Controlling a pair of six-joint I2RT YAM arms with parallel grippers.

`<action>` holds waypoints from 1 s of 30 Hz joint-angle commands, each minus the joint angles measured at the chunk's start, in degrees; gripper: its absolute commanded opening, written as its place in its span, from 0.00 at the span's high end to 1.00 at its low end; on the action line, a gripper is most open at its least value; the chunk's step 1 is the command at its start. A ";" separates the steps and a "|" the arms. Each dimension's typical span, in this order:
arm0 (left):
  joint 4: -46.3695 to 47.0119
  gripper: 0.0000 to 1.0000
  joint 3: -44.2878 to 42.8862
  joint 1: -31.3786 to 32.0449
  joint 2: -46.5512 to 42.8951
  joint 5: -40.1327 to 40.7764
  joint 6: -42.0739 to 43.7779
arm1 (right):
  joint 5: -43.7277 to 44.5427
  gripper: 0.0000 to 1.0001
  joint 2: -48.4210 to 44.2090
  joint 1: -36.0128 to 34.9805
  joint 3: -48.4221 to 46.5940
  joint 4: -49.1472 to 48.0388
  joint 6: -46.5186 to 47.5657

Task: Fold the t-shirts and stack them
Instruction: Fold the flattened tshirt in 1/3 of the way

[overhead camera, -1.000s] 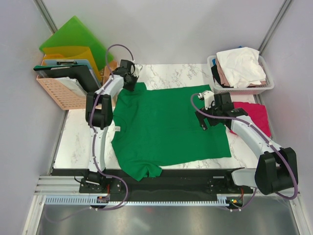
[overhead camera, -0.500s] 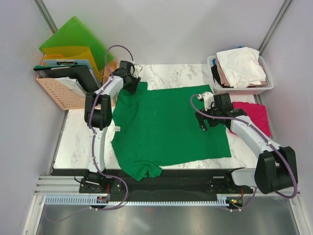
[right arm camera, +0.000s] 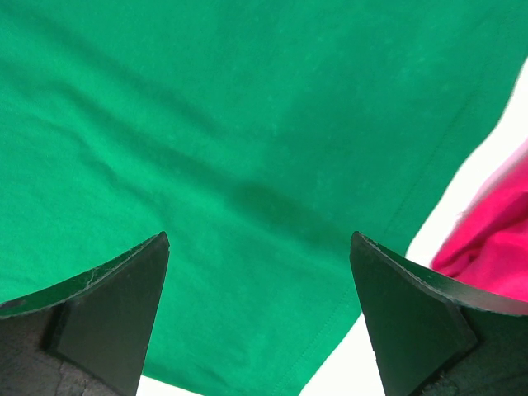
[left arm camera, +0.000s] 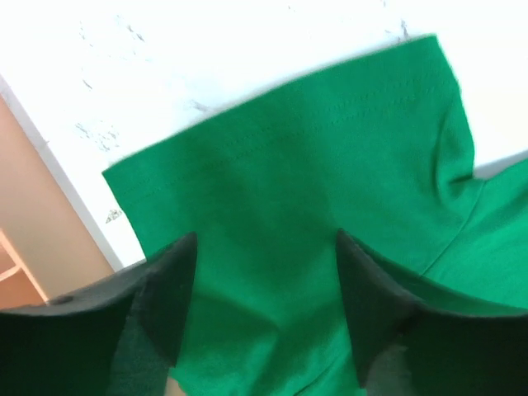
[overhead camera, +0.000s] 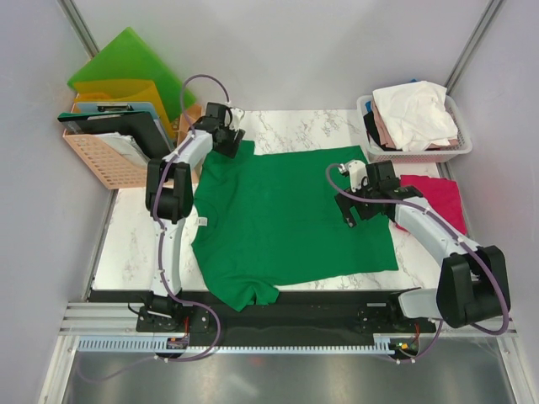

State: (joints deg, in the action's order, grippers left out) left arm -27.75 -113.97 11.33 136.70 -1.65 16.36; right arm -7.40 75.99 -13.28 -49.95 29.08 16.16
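At the far left corner of the marble table point(overhead camera: 135, 236), my left claw point(left arm camera: 264, 247) hung low over the far sleeve point(left arm camera: 289, 140) of the green t-shirt point(overhead camera: 290, 215). Its jaws were apart and gripping nothing, and the sleeve lay flat on the marble beneath the fingers, stitched cuff pointing away from me.

Over on the right, my right claw point(right arm camera: 260, 239) stood as wide as it goes, empty too, hovering above the body of the shirt close to its hem. Just past that hem lay the magenta t-shirt point(overhead camera: 442, 198), beside the green one and partly under my right arm. At the far right, the white basket point(overhead camera: 459, 147) held a heap of tees, with a white t-shirt point(overhead camera: 417, 109) on top.

The green shirt was spread open across the middle of the table, collar to the left and hem to the right, the near sleeve point(overhead camera: 248, 295) lapping over the table's near edge. No fold was in it yet, so I judged this to be the end of laying it out, with the first fold about to start.

For that fold, both claws would need to come down and pinch cloth along one long side. The left would take the sleeve or shoulder and the right would take the hem corner. They would then lift together and carry that edge across evenly. Pinching a single layer cleanly would be the tricky part, since the cloth lay so flat on the marble.
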 commanded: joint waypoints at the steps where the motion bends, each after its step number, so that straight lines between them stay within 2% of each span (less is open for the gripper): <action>1: 1.47 0.23 -5.02 -0.17 -1.02 0.59 -0.28 | -1.48 0.02 1.79 0.01 -0.76 -1.31 0.27; 3: -3.42 0.00 -12.45 -0.17 2.32 1.38 -0.10 | -2.00 0.02 2.06 0.01 -0.93 -1.13 0.27; 6: -8.80 0.00 -20.56 -0.17 9.09 1.39 -0.01 | -2.53 0.02 1.54 0.01 -0.76 -0.96 0.54; 15: -9.78 0.00 -20.85 -0.26 14.29 1.39 0.78 | -4.99 0.02 -1.89 0.01 0.38 -1.04 1.06; 24: -10.66 0.00 -20.94 -0.26 15.26 1.30 1.04 | -5.17 0.02 -3.38 0.01 0.65 -1.04 0.80; 27: -11.36 0.06 -21.11 -0.26 15.26 1.12 0.61 | -5.17 0.02 -5.40 0.18 1.09 -1.48 0.97; 28: -11.54 0.13 -21.11 -0.26 15.26 1.04 0.52 | -5.26 0.02 -5.84 0.10 1.35 -1.57 0.98; 29: -11.80 0.26 -21.03 -0.26 15.08 0.95 0.34 | -5.34 0.02 -6.11 0.09 1.52 -1.57 0.98; 30: -13.02 0.34 -20.85 -0.26 15.00 0.51 0.08 | -5.35 0.02 -6.55 0.09 1.61 -1.83 1.06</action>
State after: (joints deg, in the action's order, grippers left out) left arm -35.05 -134.37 11.14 148.79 -1.72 15.86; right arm -11.77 71.72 -13.28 -48.82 29.10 16.53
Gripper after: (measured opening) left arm 0.726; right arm 0.982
